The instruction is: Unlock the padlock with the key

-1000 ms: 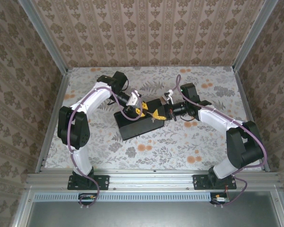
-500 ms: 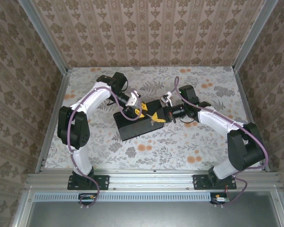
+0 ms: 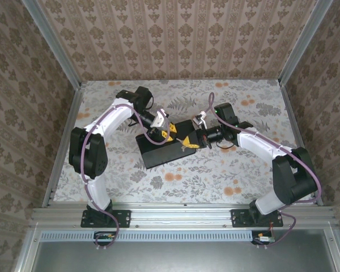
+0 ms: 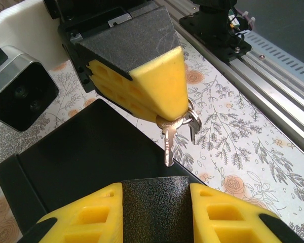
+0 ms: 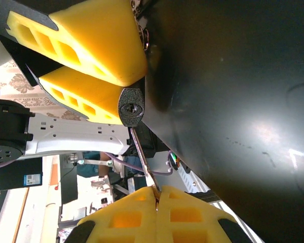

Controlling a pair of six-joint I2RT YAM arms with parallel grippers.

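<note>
On the flower-printed cloth counter, near centre, a black rectangular box. Over its 12 o'clock edge, left end effector reaching in from 10 o'clock and right end effector from 3 o'clock, tips close together.

From the right wrist: right end effector at 6 o'clock, yellow foam pads pressed flat together, pinching the head of a thin dull-metal key. Blade slanting out toward 11 o'clock, straight to a small dark-silver metal padlock with its keyway face turned to the camera. Key tip right at the 6 o'clock rim of that face, just under the keyway; touching or a hair short, impossible to tell. Padlock pinched at the very tips of the left end effector's two yellow pads, which come in from 10 o'clock, with the box's dark side just beside it at 3 o'clock.

From the left wrist: key hanging toward 6 o'clock from the right end effector's yellow tip, silvery key rings bunched at its head on the 3 o'clock side. Key tip just short of a dark grainy block clamped between the left pads at 6 o'clock. Box under the key at 9 o'clock, flowered counter at 3 o'clock.
</note>
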